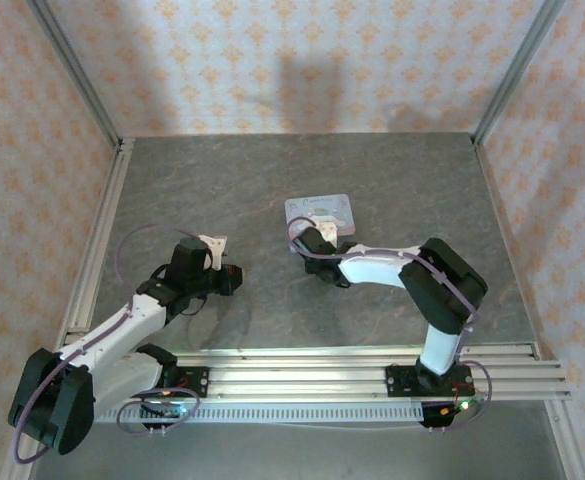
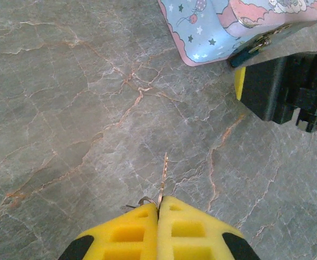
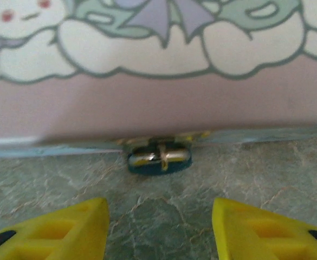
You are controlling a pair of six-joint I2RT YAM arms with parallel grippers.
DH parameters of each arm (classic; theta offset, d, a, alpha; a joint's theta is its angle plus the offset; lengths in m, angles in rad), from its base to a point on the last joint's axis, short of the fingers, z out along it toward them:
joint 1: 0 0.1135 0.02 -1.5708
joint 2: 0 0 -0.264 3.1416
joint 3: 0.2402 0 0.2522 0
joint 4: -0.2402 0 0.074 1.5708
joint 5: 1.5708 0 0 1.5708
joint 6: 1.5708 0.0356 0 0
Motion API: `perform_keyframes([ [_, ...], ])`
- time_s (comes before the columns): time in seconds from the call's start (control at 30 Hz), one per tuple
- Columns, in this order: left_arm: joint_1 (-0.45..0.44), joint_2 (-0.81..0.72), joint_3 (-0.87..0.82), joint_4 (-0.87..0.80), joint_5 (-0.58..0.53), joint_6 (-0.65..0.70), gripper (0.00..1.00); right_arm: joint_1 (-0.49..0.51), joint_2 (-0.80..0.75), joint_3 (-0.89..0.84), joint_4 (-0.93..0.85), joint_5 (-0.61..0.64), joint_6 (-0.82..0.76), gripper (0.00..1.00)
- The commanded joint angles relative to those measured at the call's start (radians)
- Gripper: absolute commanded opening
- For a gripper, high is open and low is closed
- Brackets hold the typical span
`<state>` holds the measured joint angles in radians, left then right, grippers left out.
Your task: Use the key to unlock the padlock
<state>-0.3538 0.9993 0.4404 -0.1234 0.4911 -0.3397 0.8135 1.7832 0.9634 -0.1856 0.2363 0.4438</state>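
The tiny dark blue padlock (image 3: 159, 160) hangs from the clasp on the front edge of the pastel tin (image 3: 158, 103) and rests on the table. My right gripper (image 3: 159, 219) is open just in front of it, with bare table between its yellow fingers (image 3: 66, 230). My left gripper (image 2: 159, 208) is shut on the thin pale key (image 2: 163, 176), whose blade sticks straight out from the fingertips above the table. In the left wrist view the tin (image 2: 218, 27) and padlock (image 2: 240, 57) lie ahead to the right. From above, the left gripper (image 1: 215, 243) sits left of the tin (image 1: 319, 210) and the right gripper (image 1: 327, 231) at its near edge.
The grey marbled table (image 1: 222, 180) is bounded by patterned walls at the back and sides. The right arm's black wrist (image 2: 293, 92) sits beside the tin's corner. An aluminium rail (image 1: 302, 365) carrying both arm bases runs along the near edge.
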Motion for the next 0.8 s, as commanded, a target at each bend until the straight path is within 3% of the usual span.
perform_keyframes([
  [0.0, -0.007, -0.017, 0.016, 0.016, 0.009, 0.014, 0.00, -0.013, 0.019, 0.032, 0.044, 0.075, 0.041, 0.53],
  [0.53, -0.008, 0.024, 0.000, 0.045, 0.007, 0.031, 0.00, -0.045, 0.103, 0.107, 0.072, 0.080, -0.013, 0.49],
  [0.6, -0.007, 0.028, -0.002, 0.044, 0.006, 0.036, 0.00, -0.047, 0.113, 0.121, 0.068, 0.085, -0.023, 0.45],
  [0.77, -0.007, 0.035, -0.006, 0.043, 0.004, 0.042, 0.00, -0.050, 0.139, 0.154, 0.056, 0.091, -0.029, 0.25],
])
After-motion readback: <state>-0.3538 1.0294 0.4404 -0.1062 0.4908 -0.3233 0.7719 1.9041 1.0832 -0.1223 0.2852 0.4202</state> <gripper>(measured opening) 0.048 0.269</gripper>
